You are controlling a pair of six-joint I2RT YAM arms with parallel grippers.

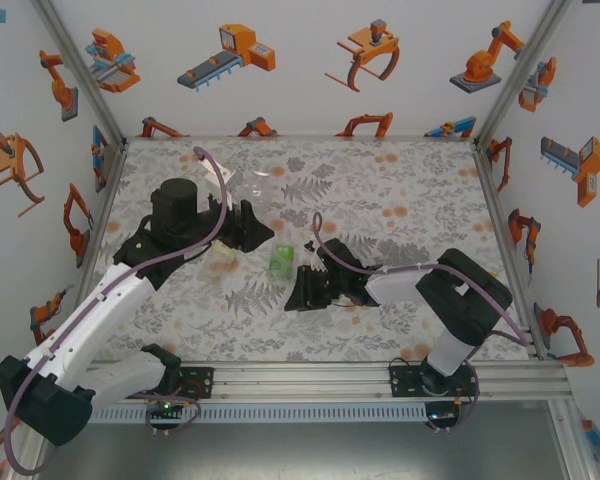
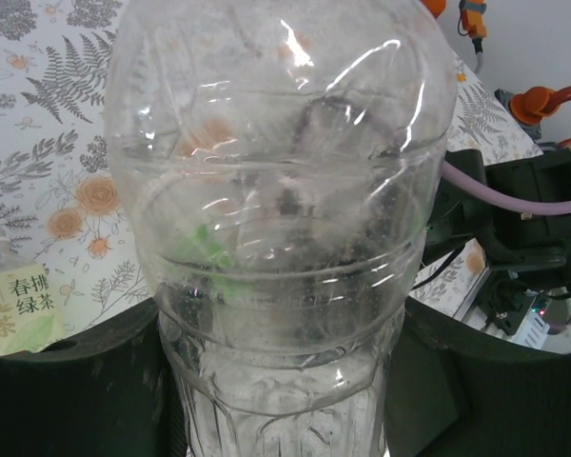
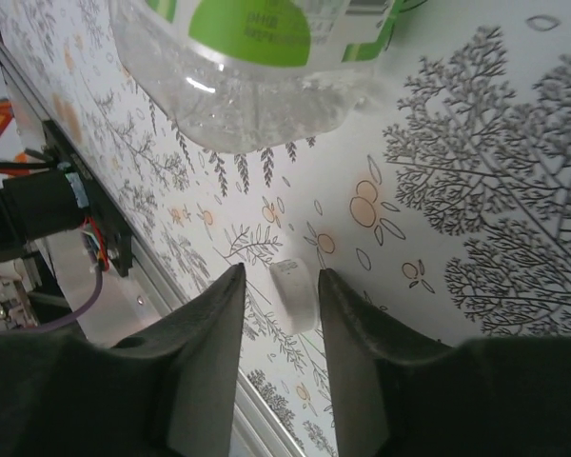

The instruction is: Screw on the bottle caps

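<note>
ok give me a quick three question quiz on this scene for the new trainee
1. True or false: the left gripper is holding the plain clear bottle.
2. Pick one: what sits between the fingers of the right gripper? A) a white cap B) a screwdriver C) nothing
3. Fill in: the bottle beyond that cap has a bright ____ label.

Key: 1 true; 2 A; 3 green.
</note>
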